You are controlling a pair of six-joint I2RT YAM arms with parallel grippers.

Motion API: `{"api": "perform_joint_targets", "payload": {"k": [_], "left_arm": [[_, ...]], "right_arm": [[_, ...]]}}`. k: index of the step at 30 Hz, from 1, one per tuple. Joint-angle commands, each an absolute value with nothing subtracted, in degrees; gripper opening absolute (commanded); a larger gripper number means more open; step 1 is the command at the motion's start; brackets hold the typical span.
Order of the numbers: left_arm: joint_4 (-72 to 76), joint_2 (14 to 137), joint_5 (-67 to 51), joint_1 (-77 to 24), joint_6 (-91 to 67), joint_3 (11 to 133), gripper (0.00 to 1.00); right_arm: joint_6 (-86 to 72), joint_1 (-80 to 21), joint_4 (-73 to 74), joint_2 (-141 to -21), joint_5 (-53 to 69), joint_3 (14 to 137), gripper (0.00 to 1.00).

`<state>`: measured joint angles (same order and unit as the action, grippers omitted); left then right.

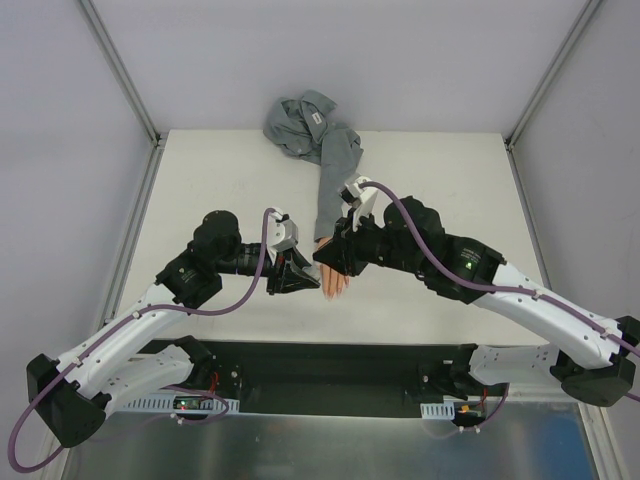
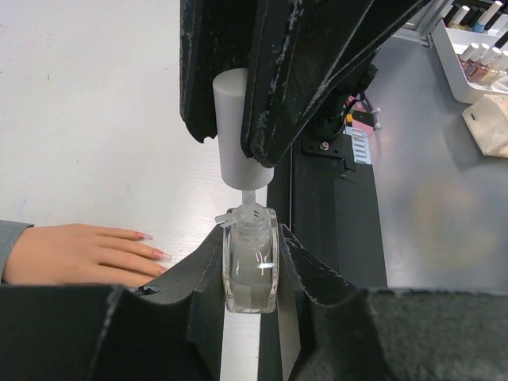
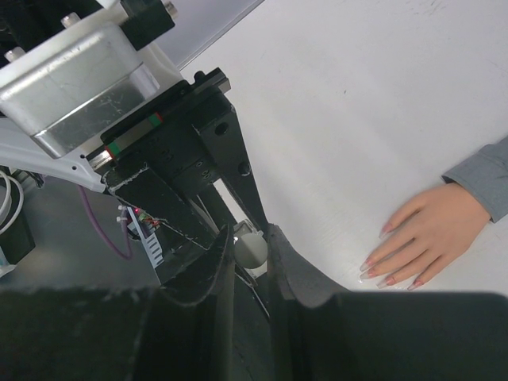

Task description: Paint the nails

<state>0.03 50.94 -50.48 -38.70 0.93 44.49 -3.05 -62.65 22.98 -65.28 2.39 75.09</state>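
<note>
L gripper point(image 2: 251, 254) is clamped on the small clear bottle point(image 2: 251, 282), upright. R gripper point(image 2: 232, 151) pinches the white brush cap point(image 2: 232, 119), stem in the neck. Nails point(image 2: 164, 255) are on the fake hand point(image 2: 79, 254), flat mid-table, fingertips toward the near edge, just beside the bottle. Lift cap straight up, wipe excess on rim, hold bottle w/o tilt.

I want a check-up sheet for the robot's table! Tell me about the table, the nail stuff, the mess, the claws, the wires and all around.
Surface: white table, no spills seen.
Job's things: mannequin hand lying flat, nails pink; bottle open, white cap just above its neck.
Clutter: grey shirt bunched at the far edge.
Grippers: left gripper shut on bottle; right gripper shut on white cap.
Cables: purple cable along each arm.
Surroundings: white walls; tray of polish bottles beside the table.
</note>
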Motion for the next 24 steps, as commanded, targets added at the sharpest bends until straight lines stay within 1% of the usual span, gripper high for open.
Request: {"api": "perform_joint_targets", "payload": {"k": [1, 20, 24], "left_arm": [[1.8, 50.0, -51.0, -39.3, 2.3, 44.7, 0.00], [1.8, 49.2, -50.0, -39.2, 2.4, 44.6, 0.00], [2.2, 49.0, -48.2, -39.3, 1.7, 44.6, 0.00]], "right_arm": [[-4.1, -62.7, 21.1, -65.3, 4.0, 74.9, 0.00], [-5.0, -62.4, 20.7, -66.8, 4.7, 73.7, 0.00], [-7.4, -62.6, 17.2, -66.2, 5.1, 70.1, 0.00]]}}
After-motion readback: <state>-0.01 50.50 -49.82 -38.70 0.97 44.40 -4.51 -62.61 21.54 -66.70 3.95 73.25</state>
